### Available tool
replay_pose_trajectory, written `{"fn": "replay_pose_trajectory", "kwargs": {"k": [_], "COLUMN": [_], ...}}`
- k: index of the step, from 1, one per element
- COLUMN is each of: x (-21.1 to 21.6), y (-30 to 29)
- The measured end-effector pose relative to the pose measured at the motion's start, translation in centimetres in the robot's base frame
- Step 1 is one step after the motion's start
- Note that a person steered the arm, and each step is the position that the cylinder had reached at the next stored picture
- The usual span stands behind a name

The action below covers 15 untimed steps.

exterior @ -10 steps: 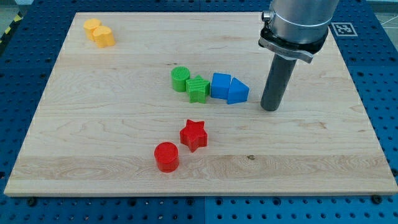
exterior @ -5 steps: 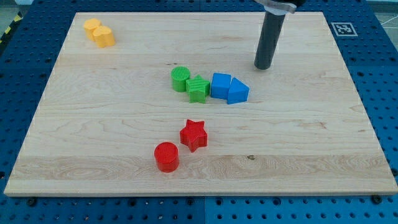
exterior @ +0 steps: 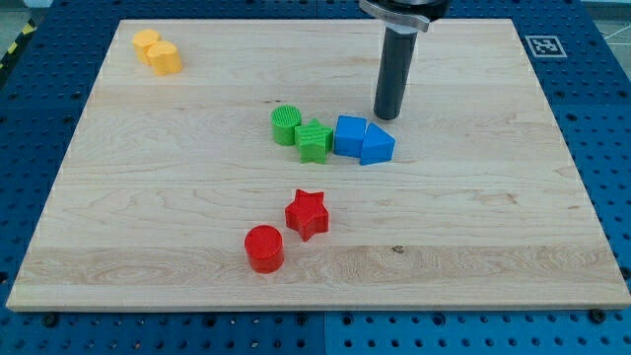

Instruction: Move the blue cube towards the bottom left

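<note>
Near the board's centre, slightly toward the view's right, the blue cube sat in a tight row: green cylinder at the view's left end, then a green ridged block, then the cube, then a blue wedge-shaped block touching the cube's right side. The rod had no jaws, so nothing was gripped or released; its tip rested on the wood, touching no block.

Risks, as I judged them: the green ridged block was touching or nearly touching the cube on its left, so a push toward the bottom left would likely drag that block along, maybe the cylinder too. The tip stood above the wedge rather than the cube, so a straight drive down-left could catch the wedge first and shove it instead, or knock the cube off-line and spin it. Further along that path lay the red star and red cylinder; a long push could run into them.

Cube relative to the tip: below and to the view's left of it, near but clearly apart, with the wedge's upper edge closer to the tip than the cube was. The tip was on the right side for the push, roughly up-right of the cube. Two yellow blocks sat well away in the top-left corner, no factor.
</note>
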State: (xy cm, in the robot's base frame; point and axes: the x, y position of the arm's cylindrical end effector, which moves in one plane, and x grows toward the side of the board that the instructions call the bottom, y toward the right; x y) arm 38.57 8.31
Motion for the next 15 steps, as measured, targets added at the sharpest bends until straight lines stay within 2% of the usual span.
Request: {"fn": "replay_pose_trajectory", "kwargs": {"k": [8,10,11,15], "x": [6.0,2.3,1.7,7.3], "y": [-6.2,-2.5,0.8,-1.7]}}
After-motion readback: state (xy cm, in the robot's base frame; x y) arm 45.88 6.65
